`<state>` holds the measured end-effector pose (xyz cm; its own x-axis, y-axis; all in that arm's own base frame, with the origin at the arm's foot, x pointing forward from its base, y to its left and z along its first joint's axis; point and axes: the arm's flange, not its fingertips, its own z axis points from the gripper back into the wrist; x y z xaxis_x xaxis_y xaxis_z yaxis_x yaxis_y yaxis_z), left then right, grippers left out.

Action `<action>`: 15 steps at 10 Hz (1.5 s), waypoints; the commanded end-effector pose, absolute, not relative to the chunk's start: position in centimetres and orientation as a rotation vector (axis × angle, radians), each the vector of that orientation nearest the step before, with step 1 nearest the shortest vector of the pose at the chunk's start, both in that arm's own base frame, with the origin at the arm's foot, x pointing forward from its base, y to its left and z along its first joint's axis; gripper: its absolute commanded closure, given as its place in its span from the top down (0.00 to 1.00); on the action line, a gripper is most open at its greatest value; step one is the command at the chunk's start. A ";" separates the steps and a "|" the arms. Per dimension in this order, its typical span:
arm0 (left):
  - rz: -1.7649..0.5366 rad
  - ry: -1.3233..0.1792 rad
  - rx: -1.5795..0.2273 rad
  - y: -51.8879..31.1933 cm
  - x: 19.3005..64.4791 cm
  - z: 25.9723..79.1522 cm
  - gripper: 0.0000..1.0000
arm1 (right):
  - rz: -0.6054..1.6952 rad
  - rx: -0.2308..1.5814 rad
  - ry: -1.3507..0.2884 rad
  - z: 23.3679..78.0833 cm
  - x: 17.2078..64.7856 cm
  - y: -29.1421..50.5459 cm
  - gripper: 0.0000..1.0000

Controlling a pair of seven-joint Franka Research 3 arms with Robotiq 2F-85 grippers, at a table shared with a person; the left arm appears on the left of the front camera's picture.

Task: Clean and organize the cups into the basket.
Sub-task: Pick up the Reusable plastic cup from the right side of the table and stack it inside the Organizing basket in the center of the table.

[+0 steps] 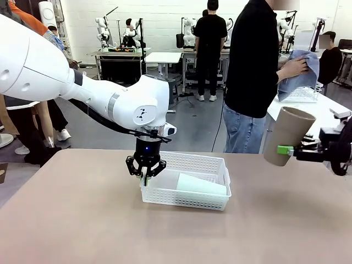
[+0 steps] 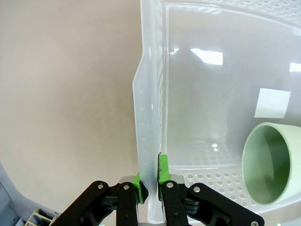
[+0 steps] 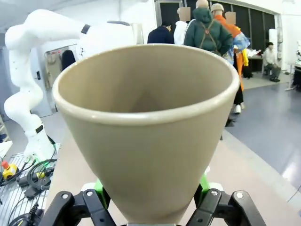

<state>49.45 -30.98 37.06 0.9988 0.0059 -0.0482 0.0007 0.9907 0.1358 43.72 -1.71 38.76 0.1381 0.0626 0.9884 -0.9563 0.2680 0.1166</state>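
Note:
A low white mesh basket (image 1: 214, 165) stands on the table's middle, with a pale mint cup (image 1: 201, 185) lying on its side inside. My left gripper (image 1: 146, 175) is shut on the basket's left wall (image 2: 149, 141), one green pad on each side; the mint cup (image 2: 273, 162) shows its open mouth at the right of the left wrist view. At the right edge my right gripper (image 1: 287, 150) holds a tan cup (image 1: 287, 132) in the air, tilted, mouth up. In the right wrist view that tan cup (image 3: 150, 136) sits between the green pads (image 3: 203, 182).
A person in black stands at the far side holding a blue cloth (image 1: 300, 74) over a white wire basket (image 1: 303, 94) on a side table. The tan table (image 1: 82, 220) has free room left and in front of the basket.

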 end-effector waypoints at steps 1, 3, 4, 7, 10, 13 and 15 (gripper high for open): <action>-0.002 0.049 0.140 -30.9 49.4 37.0 0.00 | 0.934 0.931 -1.135 39.9 42.8 -0.1 0.00; -0.002 0.049 0.140 -30.9 49.4 37.0 0.00 | 0.973 0.841 -1.078 41.1 41.7 1.3 0.00; -0.002 0.049 0.140 -30.9 49.4 37.0 0.00 | 0.982 0.816 -1.071 41.6 41.2 1.7 0.00; -0.002 0.049 0.140 -30.9 49.4 37.0 0.00 | 0.994 0.819 -1.104 41.4 41.9 1.2 0.00; -0.002 0.049 0.140 -30.9 49.4 37.0 0.00 | 0.994 0.819 -1.104 41.4 41.9 1.2 0.00; -0.002 0.049 0.140 -30.9 49.4 37.0 0.00 | 1.151 0.669 -1.011 42.6 40.9 4.1 0.81; -0.002 0.049 0.140 -30.9 49.4 37.0 0.00 | 1.282 0.548 -0.912 45.0 41.8 9.5 0.81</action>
